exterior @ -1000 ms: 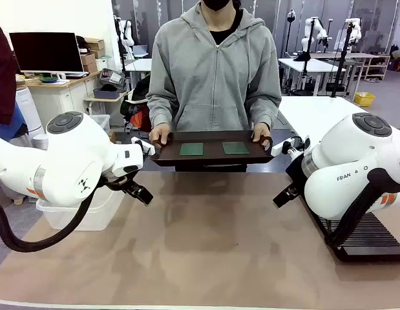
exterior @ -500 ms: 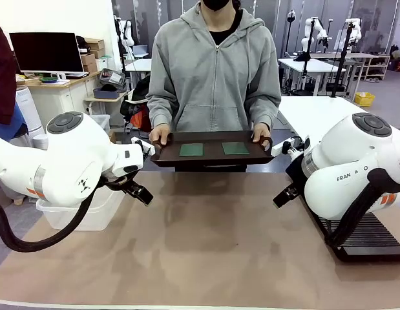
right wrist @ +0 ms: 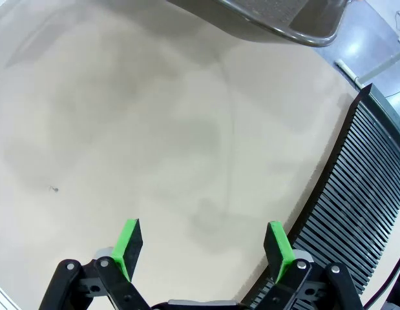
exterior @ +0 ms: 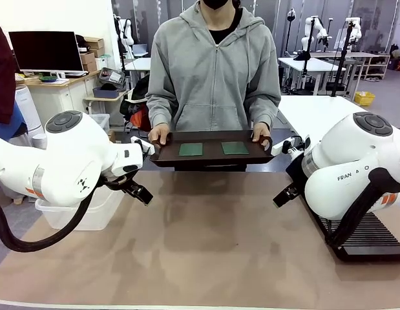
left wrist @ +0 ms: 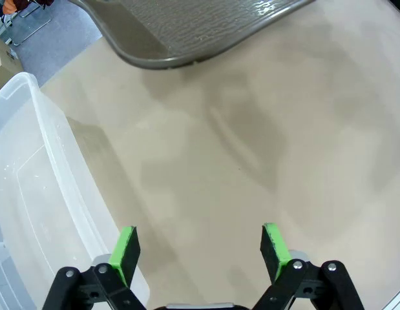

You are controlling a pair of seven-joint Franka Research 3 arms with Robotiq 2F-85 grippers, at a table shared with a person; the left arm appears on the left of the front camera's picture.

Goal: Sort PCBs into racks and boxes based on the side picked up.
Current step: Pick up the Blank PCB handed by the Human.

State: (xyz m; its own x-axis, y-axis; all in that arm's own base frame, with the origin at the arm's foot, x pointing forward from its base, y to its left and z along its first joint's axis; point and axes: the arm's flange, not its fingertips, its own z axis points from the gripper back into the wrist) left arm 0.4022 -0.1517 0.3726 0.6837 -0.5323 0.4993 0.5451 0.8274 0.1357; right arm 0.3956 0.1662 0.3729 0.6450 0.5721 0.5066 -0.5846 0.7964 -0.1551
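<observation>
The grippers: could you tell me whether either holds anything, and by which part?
Nothing: left gripper and right gripper stand open, empty. The person's hands hold the brown tray by its ends.

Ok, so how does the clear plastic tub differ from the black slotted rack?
The tub is clear, colourless plastic; the rack is black. The tub is deep, with smooth walls and a rolled rim; the rack is flat, with many narrow parallel slots. The tub stands on the robot's left side; the rack lies on its right. Both are rectangular.
</observation>
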